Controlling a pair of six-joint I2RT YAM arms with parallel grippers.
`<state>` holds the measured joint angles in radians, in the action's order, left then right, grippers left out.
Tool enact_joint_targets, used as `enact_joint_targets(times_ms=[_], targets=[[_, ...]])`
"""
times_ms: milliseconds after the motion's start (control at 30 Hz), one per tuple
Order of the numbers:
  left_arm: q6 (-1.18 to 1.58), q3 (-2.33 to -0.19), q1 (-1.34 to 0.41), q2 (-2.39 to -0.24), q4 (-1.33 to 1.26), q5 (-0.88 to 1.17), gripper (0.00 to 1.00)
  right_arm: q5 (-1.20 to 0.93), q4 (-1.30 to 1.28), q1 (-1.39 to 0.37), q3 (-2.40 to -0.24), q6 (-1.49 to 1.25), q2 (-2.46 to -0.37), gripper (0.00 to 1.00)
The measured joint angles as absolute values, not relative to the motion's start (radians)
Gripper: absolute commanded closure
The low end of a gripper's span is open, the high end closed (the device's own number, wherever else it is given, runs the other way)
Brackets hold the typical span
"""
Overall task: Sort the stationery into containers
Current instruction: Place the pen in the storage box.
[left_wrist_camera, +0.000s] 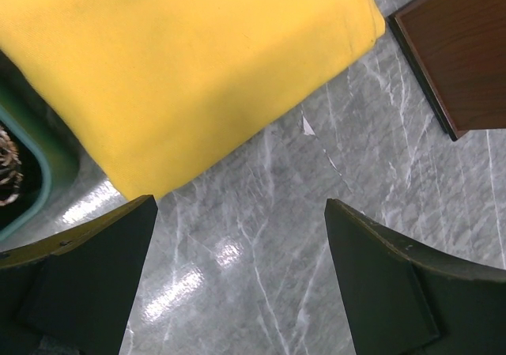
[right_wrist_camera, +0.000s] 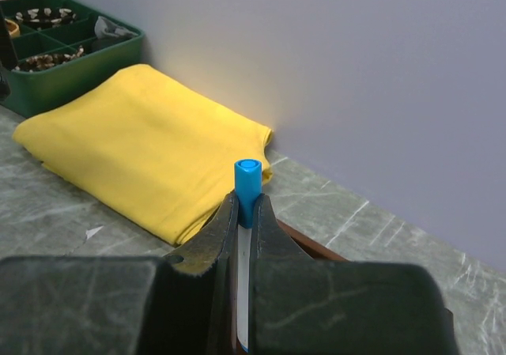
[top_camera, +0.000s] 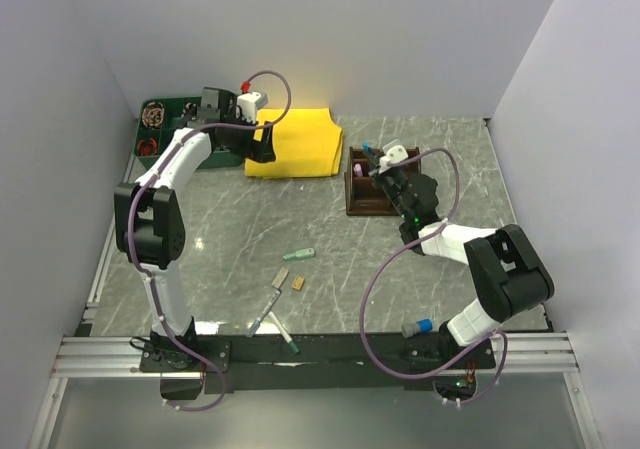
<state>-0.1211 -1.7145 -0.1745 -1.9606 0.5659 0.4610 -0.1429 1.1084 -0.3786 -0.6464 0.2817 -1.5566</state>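
- The grey marble table (top_camera: 450, 269) carries everything; seen from above, its middle serves as the clock centre
- The yellow cloth (top_camera: 292, 144) lies folded flat at 12 o'clock against the back wall and seems to be no part of the sorting
- The green tray (right_wrist_camera: 79, 78) of coiled items sits at 10 o'clock, just beside the cloth
- The dark wooden organiser (top_camera: 362, 201) stands at 2 o'clock, within the right arm's easy reach; a pink cap shows at its left end
- The left gripper (left_wrist_camera: 239, 205) hovers over the cloth's near edge, jaws spread wide and holding nothing, likely parked out of the way
- The right gripper (right_wrist_camera: 247, 213) is clamped on a blue-capped marker (right_wrist_camera: 247, 183), held upright and cap-up above the organiser, probably so it drops straight in; which compartment I cannot tell
- Loose markers (top_camera: 298, 255) lie towards 6 o'clock, well apart from the organiser
- Two tan blocks (top_camera: 298, 283) lie among them
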Motion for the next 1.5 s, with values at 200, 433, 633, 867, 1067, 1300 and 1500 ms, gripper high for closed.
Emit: enact_joint_targets(times_ms=[200,433,633,867,1067,1300,1500], targets=[[-0.125,-1.723,-0.174,-1.961,0.565,0.448,0.05,-0.148,1.127,-0.379,-0.646,0.282,-1.574,1.0],[-0.127,-1.723,-0.167,-1.961,0.564,0.447,0.05,-0.201,1.076,-0.386,-0.641,0.282,-1.575,1.0],[-0.127,-1.723,-0.162,-1.961,0.562,0.447,0.05,-0.242,1.061,-0.397,-0.635,0.316,-1.576,1.0],[-0.127,-1.722,-0.162,-1.961,0.561,0.447,0.05,-0.299,1.052,-0.397,-0.635,0.422,-1.617,1.0],[-0.13,-1.72,-0.162,-1.961,0.56,0.442,0.05,-0.363,0.964,-0.396,-0.64,0.498,-1.62,1.0],[-0.13,-1.705,-0.162,-1.961,0.556,0.439,0.05,-0.386,0.9,-0.383,-0.656,0.548,-1.62,1.0],[-0.13,-1.705,-0.162,-1.961,0.553,0.44,0.05,-0.382,0.878,-0.37,-0.663,0.577,-1.62,0.85]])
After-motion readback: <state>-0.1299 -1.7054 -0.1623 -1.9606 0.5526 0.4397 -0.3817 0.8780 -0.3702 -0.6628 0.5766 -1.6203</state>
